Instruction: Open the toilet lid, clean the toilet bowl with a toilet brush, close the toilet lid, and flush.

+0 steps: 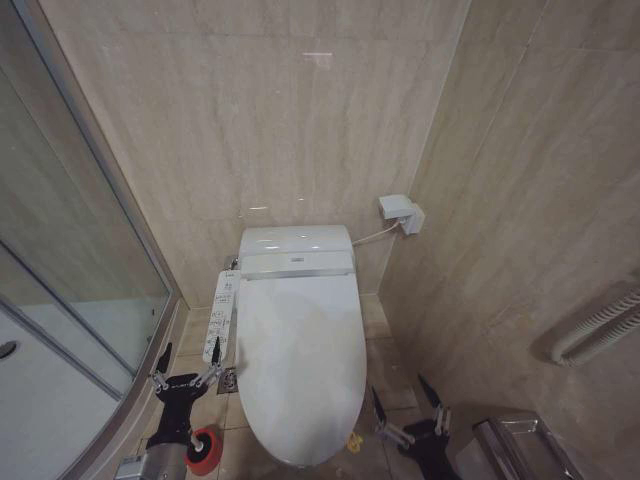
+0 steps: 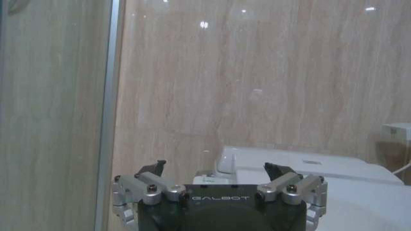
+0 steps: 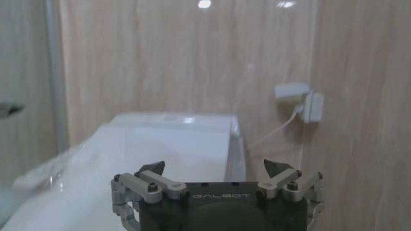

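Note:
The glossy white toilet lid (image 1: 300, 365) lies shut over the toilet bowl, hiding the inside; a small yellow item lies on the floor by the toilet's base. The white button-panel arm (image 1: 220, 315) runs along the bowl's left side. A round red holder cup (image 1: 205, 450) stands on the floor at the lower left; the toilet brush itself cannot be made out. My left gripper (image 1: 187, 364) hovers open left of the lid, just above the red cup. To the right of the lid's front, my right gripper (image 1: 403, 399) is open and holds nothing. Both wrist views show open jaws (image 2: 218, 169) (image 3: 215, 167).
A glass shower door with a metal frame (image 1: 100, 230) curves along the left. Beige tiled walls close in behind and on the right, with a white wall socket and cable (image 1: 402, 215). A metal bin (image 1: 520, 445) and a white hose (image 1: 600, 330) sit at the right.

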You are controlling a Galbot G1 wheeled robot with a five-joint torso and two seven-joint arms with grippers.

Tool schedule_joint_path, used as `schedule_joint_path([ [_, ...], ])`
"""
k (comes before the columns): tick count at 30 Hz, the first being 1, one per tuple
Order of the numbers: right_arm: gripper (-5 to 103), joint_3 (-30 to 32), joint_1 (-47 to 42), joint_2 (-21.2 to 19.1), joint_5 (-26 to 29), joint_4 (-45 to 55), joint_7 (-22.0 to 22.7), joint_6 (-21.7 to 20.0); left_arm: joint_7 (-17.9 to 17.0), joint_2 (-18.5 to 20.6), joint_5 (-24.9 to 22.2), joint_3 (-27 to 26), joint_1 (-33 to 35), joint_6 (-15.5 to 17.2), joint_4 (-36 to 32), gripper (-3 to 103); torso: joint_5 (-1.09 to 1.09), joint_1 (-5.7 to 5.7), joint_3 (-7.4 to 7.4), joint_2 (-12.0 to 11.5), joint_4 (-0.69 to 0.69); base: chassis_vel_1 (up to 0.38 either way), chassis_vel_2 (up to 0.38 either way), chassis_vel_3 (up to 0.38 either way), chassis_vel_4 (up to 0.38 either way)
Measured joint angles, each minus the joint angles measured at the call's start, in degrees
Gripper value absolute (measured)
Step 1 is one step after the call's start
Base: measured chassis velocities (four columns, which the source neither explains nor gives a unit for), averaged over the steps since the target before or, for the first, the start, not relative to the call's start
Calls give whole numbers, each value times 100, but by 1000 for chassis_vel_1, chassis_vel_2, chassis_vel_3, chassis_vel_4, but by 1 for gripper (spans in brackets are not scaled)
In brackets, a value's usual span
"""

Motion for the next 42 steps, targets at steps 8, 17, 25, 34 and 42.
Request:
schedule_joint_path([
  [8,100,-190,-68,-71,0,-465,8,-14,-1,219,-207,-38,-58,52,-34,100,0,0,0,0,1,0,0,0,0],
  [17,100,-389,234,-4,416,-1098,-495,-214,1,334,-339,36,-273,68,100,100,1,0,0,0,0,0,0,0,0],
  [25,100,-198,379,-349,81,-1656,-1340,-76,2,422,-429,48,-391,69,239,100,1,0,0,0,1,0,0,0,0],
  [34,100,-134,767,-273,71,-2217,-2136,80,3,414,-469,129,-590,87,392,100,1,0,0,0,0,0,0,0,0],
  [42,93,-200,1303,-41,629,-2782,-2691,399,1,358,-449,192,-707,97,532,100,1,0,0,0,0,0,0,0,0],
])
